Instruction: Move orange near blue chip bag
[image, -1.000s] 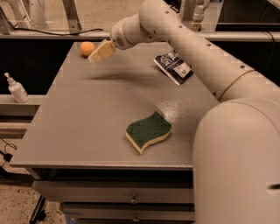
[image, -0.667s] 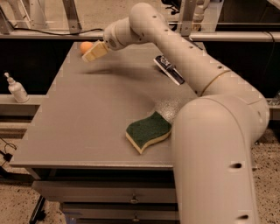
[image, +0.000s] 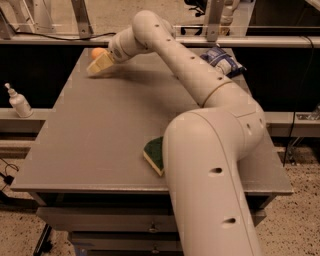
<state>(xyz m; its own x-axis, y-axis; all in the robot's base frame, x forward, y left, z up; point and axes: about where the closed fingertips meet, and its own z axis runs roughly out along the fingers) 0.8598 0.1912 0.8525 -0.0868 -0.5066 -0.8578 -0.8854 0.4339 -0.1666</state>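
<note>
At far left we see a white pump bottle (image: 19, 102) on a ledge beside the desk (image: 90, 145). The orange (image: 96, 52) lies near the desk's far left corner, and the claw (image: 100, 65) is just beside it. How open the claw is, we cannot tell. The arm (image: 200, 85) half hides a green sponge (image: 154, 154) at the front edge. The blue chip bag (image: 223, 61) lies far right, well apart from the orange, and its writing is unreadable

We see the thick cream-white jointed arm (image: 200, 90) stretched from the lower right up and leftward, its pale tan gripper (image: 100, 65) angled downward at the upper left.
</note>
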